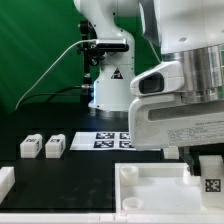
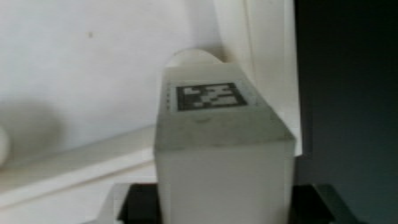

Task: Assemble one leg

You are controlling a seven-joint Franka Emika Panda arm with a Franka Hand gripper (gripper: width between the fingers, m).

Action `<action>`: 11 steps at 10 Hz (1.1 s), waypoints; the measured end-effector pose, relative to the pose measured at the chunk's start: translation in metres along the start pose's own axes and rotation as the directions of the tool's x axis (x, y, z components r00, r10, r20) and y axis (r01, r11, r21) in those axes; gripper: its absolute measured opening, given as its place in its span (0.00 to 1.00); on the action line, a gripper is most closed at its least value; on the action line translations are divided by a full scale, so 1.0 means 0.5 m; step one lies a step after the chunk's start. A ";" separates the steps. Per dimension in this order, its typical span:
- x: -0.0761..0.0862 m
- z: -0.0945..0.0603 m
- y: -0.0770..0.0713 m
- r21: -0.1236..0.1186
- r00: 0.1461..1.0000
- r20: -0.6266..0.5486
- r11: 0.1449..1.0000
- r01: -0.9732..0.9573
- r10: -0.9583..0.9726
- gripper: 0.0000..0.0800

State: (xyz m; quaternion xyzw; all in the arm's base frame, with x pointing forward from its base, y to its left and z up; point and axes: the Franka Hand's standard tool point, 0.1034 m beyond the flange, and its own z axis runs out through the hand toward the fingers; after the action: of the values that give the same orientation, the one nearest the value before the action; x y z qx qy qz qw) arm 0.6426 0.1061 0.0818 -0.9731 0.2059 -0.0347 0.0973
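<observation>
My gripper [image 1: 207,160] is shut on a leg [image 1: 211,176], a small white block with a black-and-white tag, held upright at the exterior view's right. It hangs just above the near right corner of the large flat white panel [image 1: 150,188]. In the wrist view the leg [image 2: 217,130] fills the middle and runs down between my black fingertips [image 2: 139,205]. The panel's raised rim [image 2: 267,60] lies behind it. Two more legs [image 1: 30,146] [image 1: 54,145] lie on the black table at the left.
The marker board [image 1: 108,140] lies flat behind the panel, in front of the robot base [image 1: 108,90]. Another white part [image 1: 5,181] sits at the exterior view's left edge.
</observation>
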 end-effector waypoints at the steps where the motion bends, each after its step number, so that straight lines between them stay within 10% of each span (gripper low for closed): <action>1: 0.002 0.001 0.008 0.017 0.982 -0.009 0.982 -0.186 0.187 0.37; 7: -0.026 0.002 0.003 0.015 0.491 0.022 0.491 -0.871 0.871 0.37; 10: -0.027 0.003 0.005 0.015 0.571 0.020 0.571 -0.821 0.821 0.37; 11: -0.032 0.005 0.007 0.001 0.652 0.023 0.653 -0.758 0.757 0.60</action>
State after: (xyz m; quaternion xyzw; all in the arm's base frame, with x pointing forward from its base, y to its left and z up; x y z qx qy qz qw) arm 0.6271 0.1100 0.0784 -0.7986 0.5915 0.0178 0.1099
